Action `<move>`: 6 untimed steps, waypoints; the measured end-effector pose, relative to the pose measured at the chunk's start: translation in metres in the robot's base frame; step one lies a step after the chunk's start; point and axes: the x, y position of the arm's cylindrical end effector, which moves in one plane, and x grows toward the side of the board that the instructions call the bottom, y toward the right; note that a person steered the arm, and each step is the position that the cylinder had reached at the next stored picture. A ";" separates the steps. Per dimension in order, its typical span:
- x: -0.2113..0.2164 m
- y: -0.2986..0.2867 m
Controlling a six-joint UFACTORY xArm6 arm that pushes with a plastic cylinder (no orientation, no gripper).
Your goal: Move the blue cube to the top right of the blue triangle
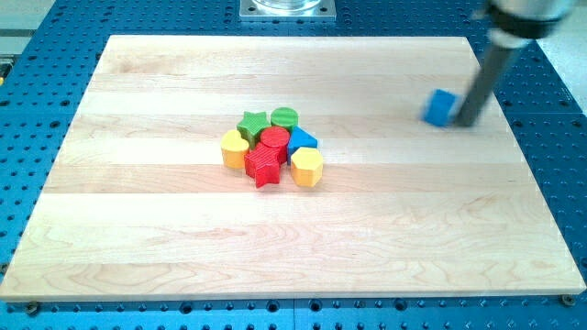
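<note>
My tip sat in the upper right of the frame, at the lower end of a straight dark rod that slanted down from the top right corner. The arm carried no claw, so there were no jaws to call open or closed; the rod simply ended in the tip, which rested on the wooden board. The tip stood just to the right of the blue cube, close enough that the 2 looked to be touching, though the blur of the rod made that hard to confirm.

The blue cube lay alone in the upper right of the board, well apart from every other block.

Near the centre of the frame, slightly left, 7 blocks sat packed in 1 tight cluster. The blue triangle was on the right side of that cluster. Above it was the green cylinder, with the green star beside that on the left. The red cylinder sat in the middle, just left of the blue triangle. The red star lay at the bottom of the group, the yellow hexagon at its lower right, and a yellow block, its shape unclear, on the left edge.

Around the board ran a blue perforated table.
</note>
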 end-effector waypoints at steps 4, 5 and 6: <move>0.008 -0.082; -0.021 -0.056; -0.001 -0.118</move>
